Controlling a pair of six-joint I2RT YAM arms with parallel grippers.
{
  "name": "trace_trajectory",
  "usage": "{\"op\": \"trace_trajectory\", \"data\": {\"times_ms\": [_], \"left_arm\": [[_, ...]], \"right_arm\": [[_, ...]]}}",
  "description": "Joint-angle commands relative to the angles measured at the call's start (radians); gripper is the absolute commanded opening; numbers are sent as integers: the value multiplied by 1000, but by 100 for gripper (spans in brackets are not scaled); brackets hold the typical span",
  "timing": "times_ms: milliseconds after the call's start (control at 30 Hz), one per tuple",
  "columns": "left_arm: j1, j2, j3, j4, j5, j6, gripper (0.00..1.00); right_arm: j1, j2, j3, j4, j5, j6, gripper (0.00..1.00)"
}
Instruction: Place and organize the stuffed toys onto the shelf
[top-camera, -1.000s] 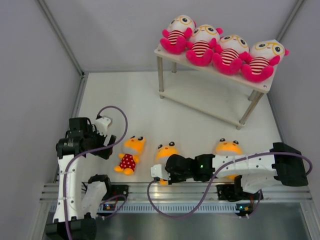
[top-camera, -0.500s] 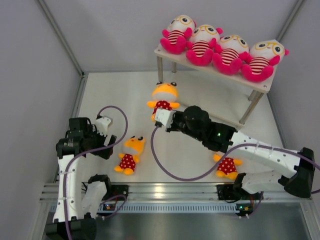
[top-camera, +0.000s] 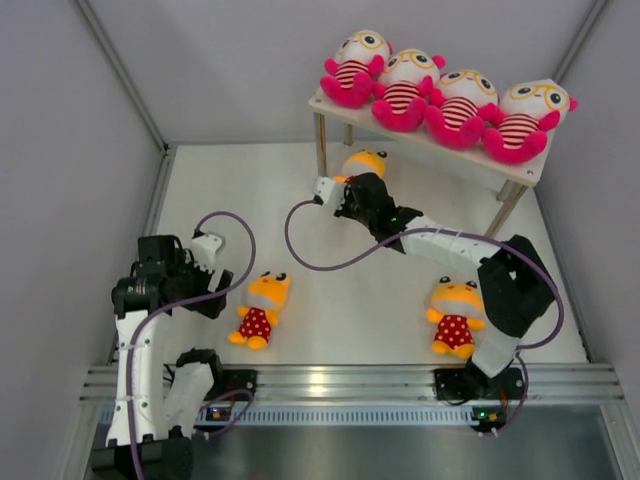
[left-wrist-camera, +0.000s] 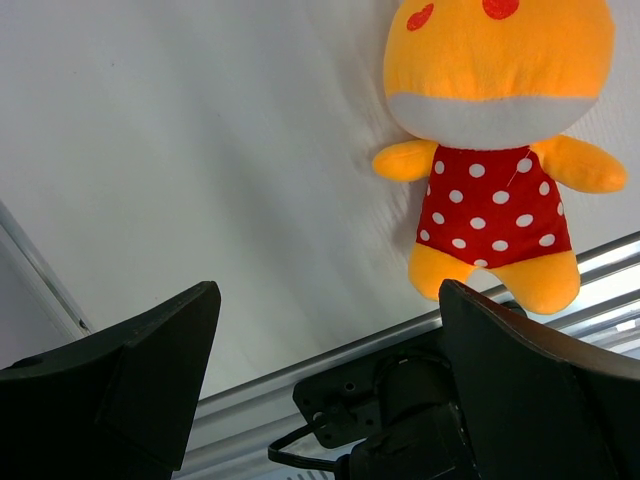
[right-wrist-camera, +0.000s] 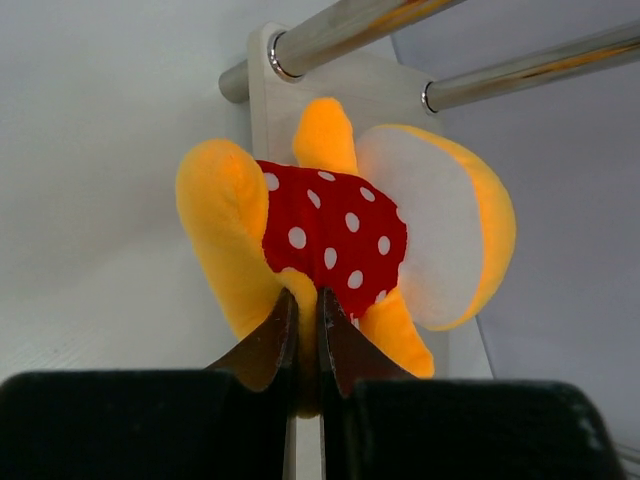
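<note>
A white tabletop (top-camera: 300, 200) enclosed by plain grey walls fills the top view, with an aluminium rail (top-camera: 340, 380) along the lower edge of the frame. Thin purple cables loop over the surface, one at centre left (top-camera: 235, 235) and one at centre (top-camera: 320, 262). The two-tier shelf of pale cream boards on thin silver legs (top-camera: 322, 104) stands in the upper right. Its top board carries four pink, white-faced plush animals with yellow glasses and red-white striped shirts (top-camera: 407, 90), seated in a row and touching one another. The lower board (top-camera: 450, 195) holds nothing fully set down, and the right arm reaches across in front of it. The right gripper (right-wrist-camera: 305, 315) has its fingers pinched on a limb of a yellow-orange plush animal in a red polka-dot outfit (right-wrist-camera: 330, 235). It holds this toy tilted at the shelf's left end, below the top board and just beside a silver leg (top-camera: 322, 150); contact with the lower board cannot be determined. A second yellow-orange plush (top-camera: 258, 308) lies face up at lower centre left. The left gripper (top-camera: 222, 278) is just beside it, fingers wide apart and holding nothing. A third yellow-orange plush (top-camera: 455, 315) lies at lower right, near the right arm's base.
</note>
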Motion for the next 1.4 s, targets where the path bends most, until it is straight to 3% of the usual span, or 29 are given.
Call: {"op": "trace_trajectory", "data": {"times_ms": [0, 333, 400, 533, 633, 800, 900, 1033, 1167, 1267, 1367], "left_arm": [[-4, -15, 3, 22, 16, 4, 97], [-2, -21, 4, 22, 16, 7, 97], [-4, -21, 4, 20, 19, 7, 97], [-4, -21, 3, 22, 17, 6, 97], [-4, -26, 3, 22, 20, 10, 97], [-2, -26, 4, 22, 23, 15, 97], [-4, -15, 4, 25, 14, 3, 97], [-4, 10, -6, 49, -27, -39, 97], [-2, 34, -29, 84, -119, -88, 97], [-4, 33, -61, 114, -197, -101, 97], [-4, 19, -136, 161, -373, -91, 97]], "right_arm": [[-42, 32, 86, 151, -7, 2, 0], [-133, 95, 82, 188, -76, 60, 2], [-138, 101, 80, 191, -60, 48, 14], [-134, 73, 65, 169, -61, 46, 65], [-112, -3, 34, 160, -52, 51, 74], [57, -208, 10, 48, 46, 116, 79], [210, -305, -9, -90, 69, 310, 80], [477, -359, -189, 43, -79, 500, 78], [730, -205, -245, 301, -207, 513, 78], [786, -91, -149, 292, -208, 465, 77], [801, 36, -87, 310, -219, 457, 77]]}}
